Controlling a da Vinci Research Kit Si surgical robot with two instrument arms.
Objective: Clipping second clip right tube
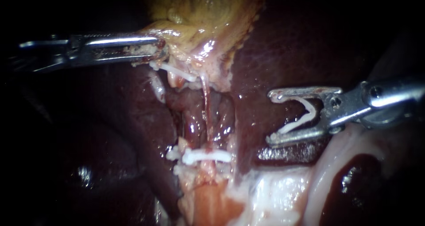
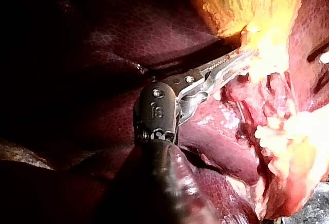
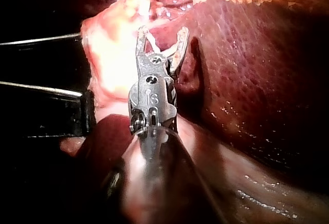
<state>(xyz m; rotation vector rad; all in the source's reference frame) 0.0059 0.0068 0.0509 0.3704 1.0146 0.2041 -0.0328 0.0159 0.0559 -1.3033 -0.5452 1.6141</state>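
The right instrument (image 1: 271,117) comes in over the liver (image 1: 274,44). Its tool, the two jaws, stands wide, and a white loaded clip (image 1: 313,113), bent in a V shape, sits between the jaws and touches both of them. The right tube (image 1: 205,106) is ahead of this tool and well apart from it, with a strip of liver between them. It is a thin pale strand that runs down from the gallbladder (image 1: 208,9). Farther along it, on the side of the lower jaw, a closed clip on the tube (image 1: 208,155) lies across it.

The tool of the left instrument (image 1: 160,48) is narrow. Its jaws are pressed on the pale edge of the gallbladder, just beside the upper end of the right tube. An upper clip (image 1: 177,71) lies just under the tips of this tool.

In both wrist views a small stamped mark shows on the joint behind the jaws.
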